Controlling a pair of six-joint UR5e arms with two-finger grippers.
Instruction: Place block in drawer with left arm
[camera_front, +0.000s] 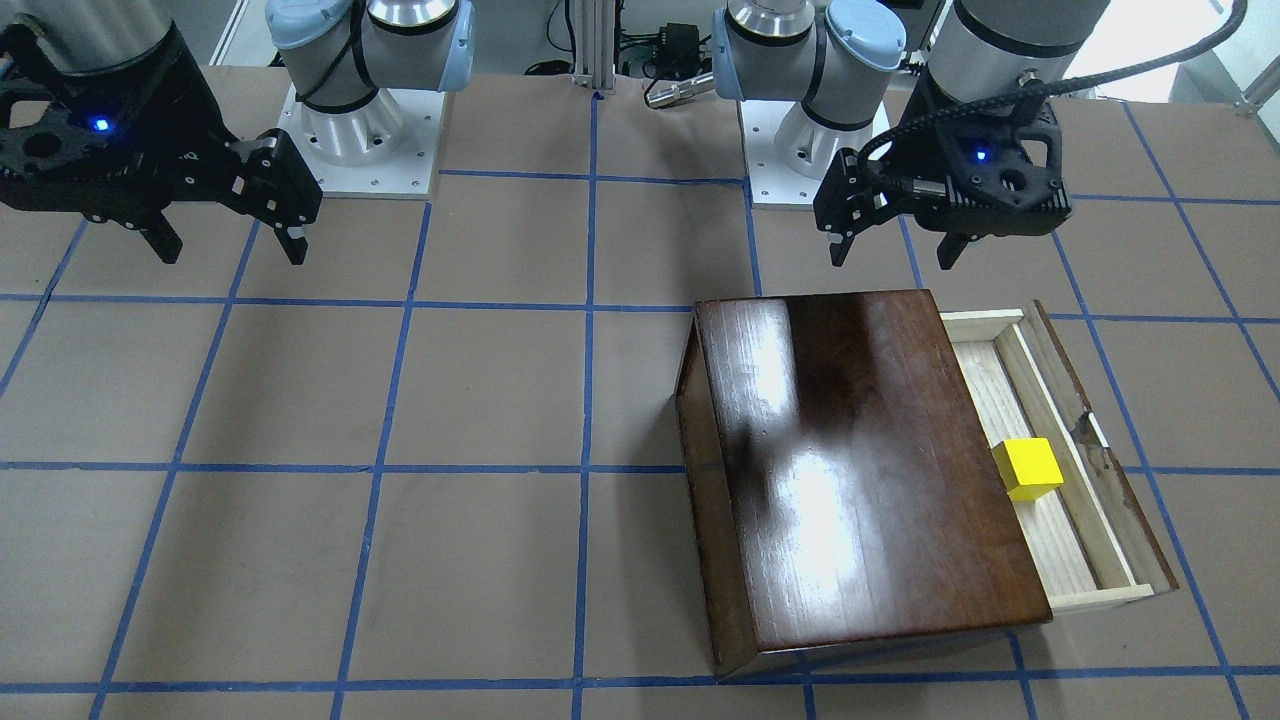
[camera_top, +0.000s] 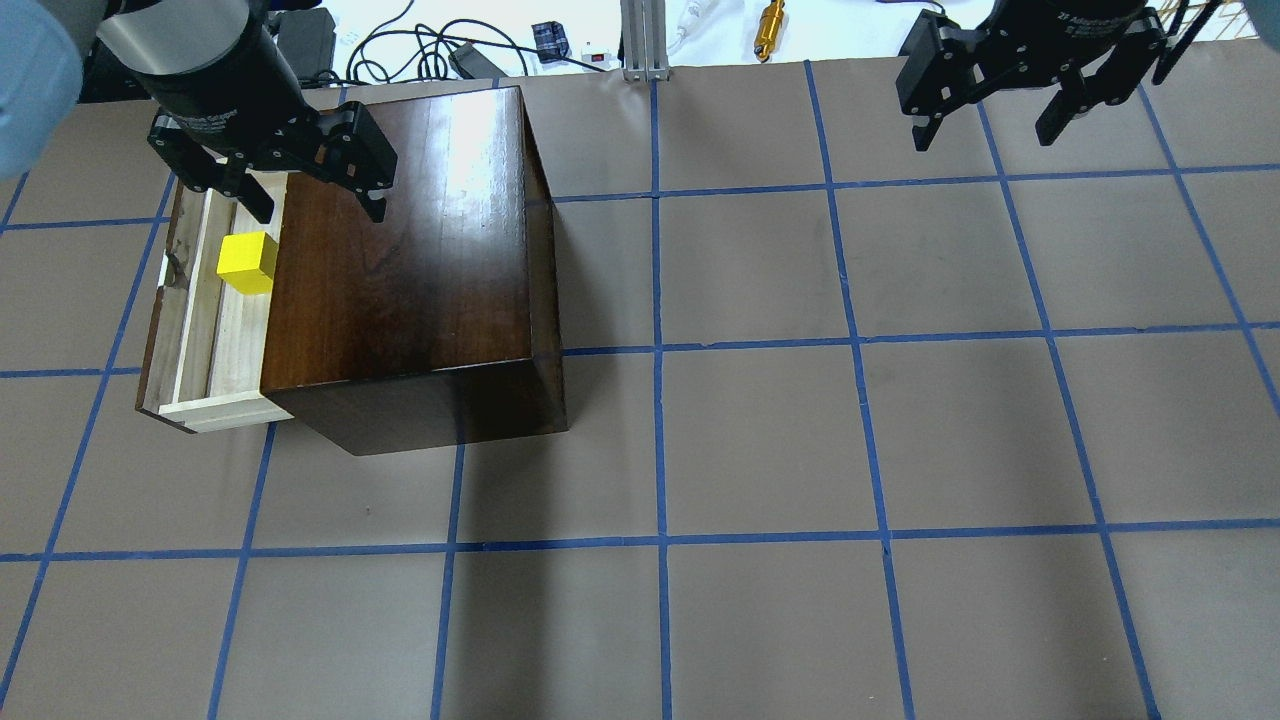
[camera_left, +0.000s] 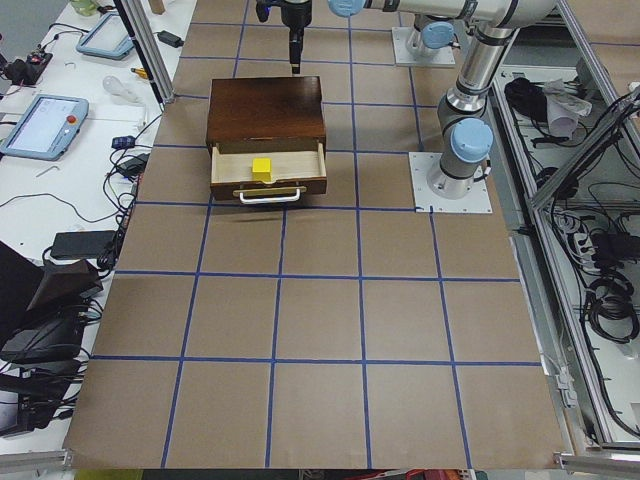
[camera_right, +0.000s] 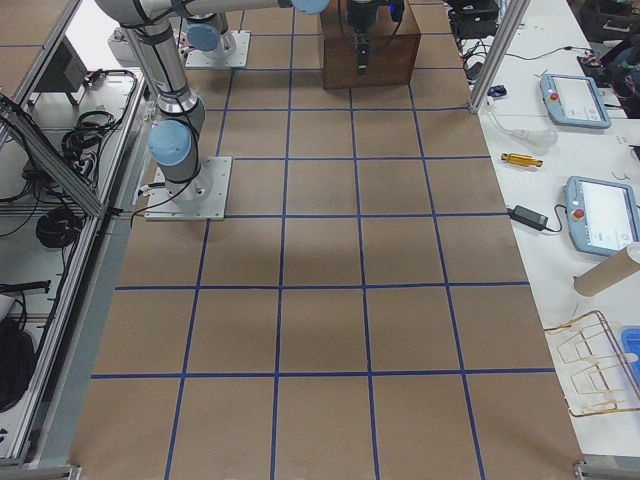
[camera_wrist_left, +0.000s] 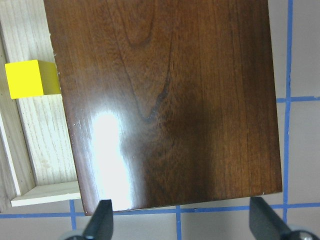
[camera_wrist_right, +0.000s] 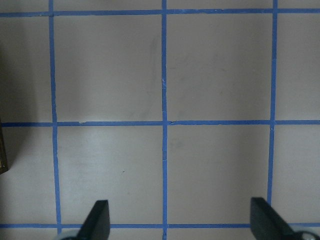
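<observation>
Yellow block (camera_front: 1028, 468) rests inside the pulled-out drawer (camera_front: 1000, 385) of the wooden box (camera_front: 860, 470).
The block sits on the drawer's pale floor, right at the box's front edge, roughly midway along the drawer and free of any grip. The left gripper (camera_front: 894, 260) hangs above the box's edge nearest the robot bases, towards the drawer side, with its fingers spread wide and nothing between them. The right gripper (camera_front: 232, 255) hovers well apart from the box over the taped table (camera_front: 480, 400), its fingers likewise spread and empty.
</observation>
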